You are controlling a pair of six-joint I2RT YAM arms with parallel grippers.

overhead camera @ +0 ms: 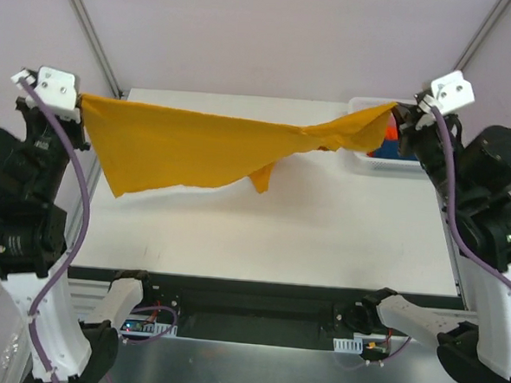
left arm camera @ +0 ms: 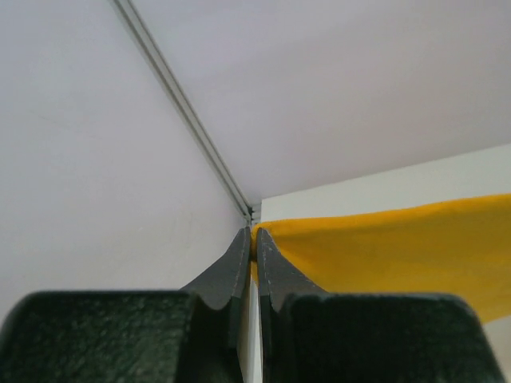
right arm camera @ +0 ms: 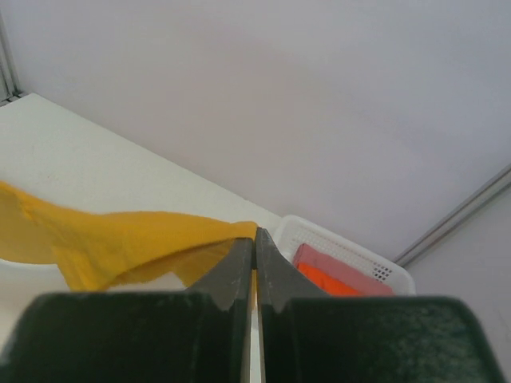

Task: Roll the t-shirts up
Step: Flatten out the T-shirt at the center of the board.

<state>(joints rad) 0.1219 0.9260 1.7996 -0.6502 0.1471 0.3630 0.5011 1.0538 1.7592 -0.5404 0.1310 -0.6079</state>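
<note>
A mustard-yellow t-shirt [overhead camera: 197,149] hangs stretched in the air above the white table [overhead camera: 322,239], held at both ends. My left gripper [overhead camera: 80,101] is shut on its left corner at the table's far left. My right gripper [overhead camera: 398,108] is shut on its right corner at the far right. In the left wrist view the jaws [left arm camera: 255,233] pinch the yellow cloth [left arm camera: 399,247], which runs off to the right. Seen from the right wrist, the gripper [right arm camera: 255,233] clamps the cloth [right arm camera: 120,243], which sags away to the left. The shirt's lower edge droops toward the table in the middle.
A white perforated basket [overhead camera: 387,165] stands at the table's far right corner, behind the right gripper. It holds folded pink and orange cloths [right arm camera: 335,275]. Purple cables run along both arms. Metal frame rails rise at the back corners.
</note>
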